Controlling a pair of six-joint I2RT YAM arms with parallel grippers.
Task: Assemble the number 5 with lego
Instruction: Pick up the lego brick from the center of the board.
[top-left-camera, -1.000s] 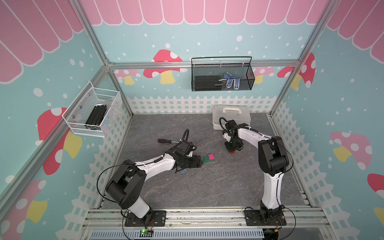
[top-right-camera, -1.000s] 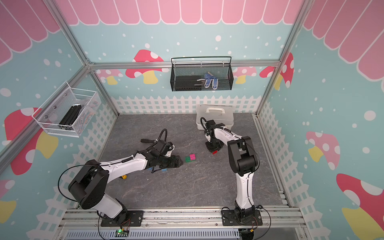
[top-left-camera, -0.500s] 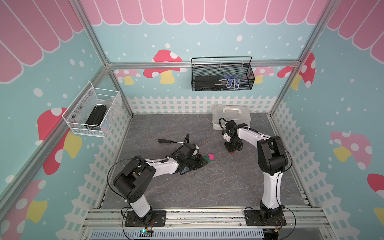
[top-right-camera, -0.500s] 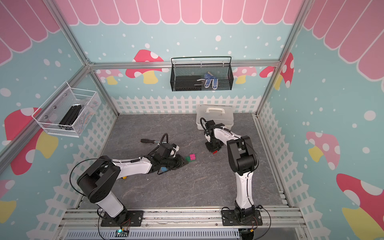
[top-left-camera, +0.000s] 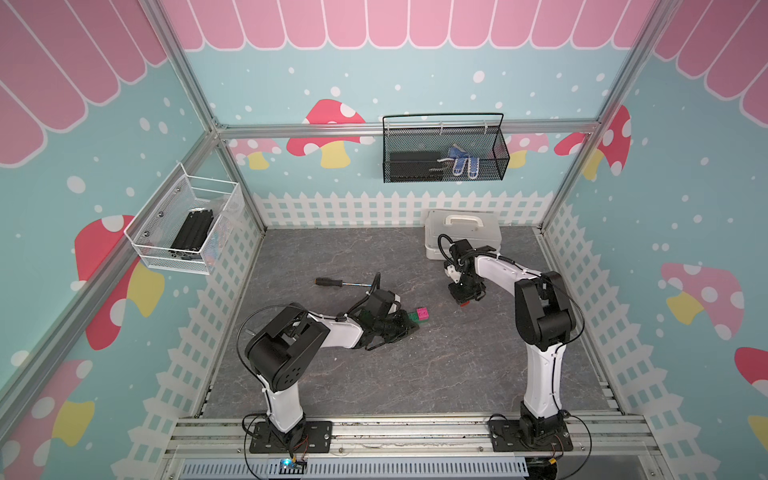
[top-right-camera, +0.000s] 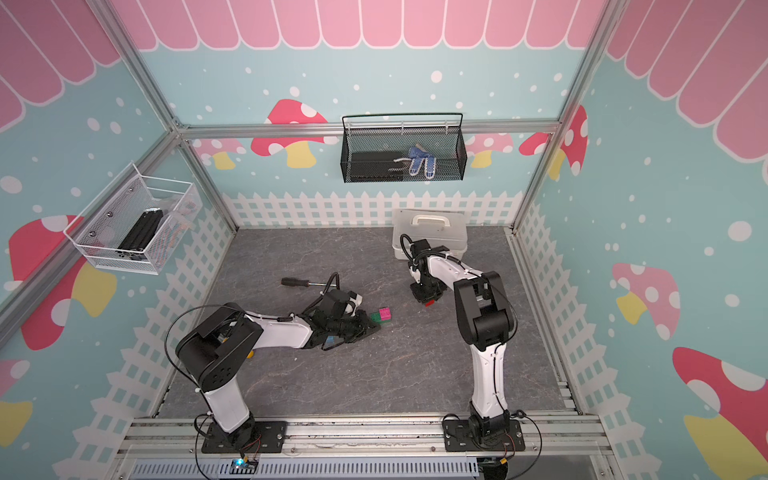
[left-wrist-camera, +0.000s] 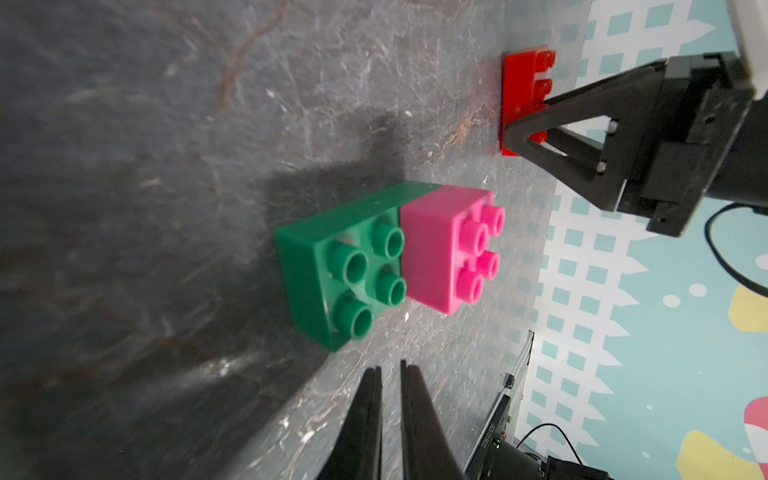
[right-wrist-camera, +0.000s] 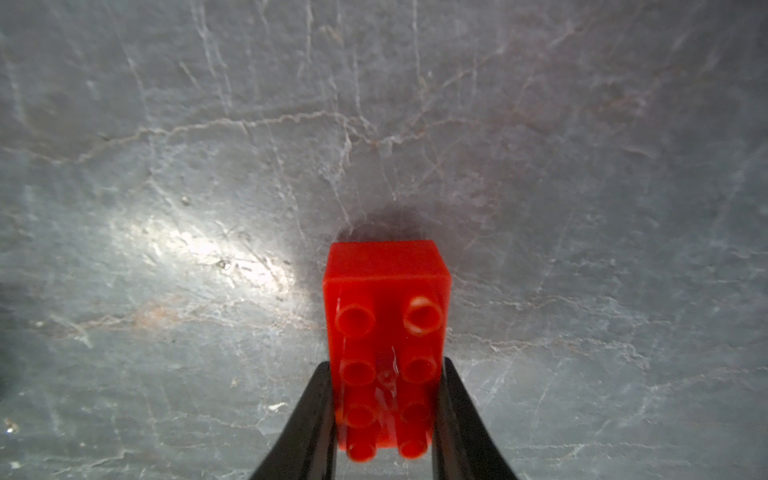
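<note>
Tabletop (left-wrist-camera: 166, 166): L end effector (left-wrist-camera: 390, 365) now almost shut on nothing, by green brick (left-wrist-camera: 340, 266).

the left gripper (left-wrist-camera: 390, 365) points over a dark grey floor (left-wrist-camera: 166, 166) with pale veins. its two black fingers are almost together, with only a thin gap and nothing between them. just beyond the tips sits a green brick (left-wrist-camera: 332, 266), apart from them. four of its studs are free, and a pink brick (left-wrist-camera: 436, 253) sits on the other half, its own four studs bare. further away a red brick (left-wrist-camera: 519, 91) rests on the floor, well apart from the green one. the right gripper (left-wrist-camera: 515, 133) reaches to it, and one black finger lies against the side of the red brick. behind is a wall (left-wrist-camera: 582, 291) with a white fence pattern on teal.
</note>
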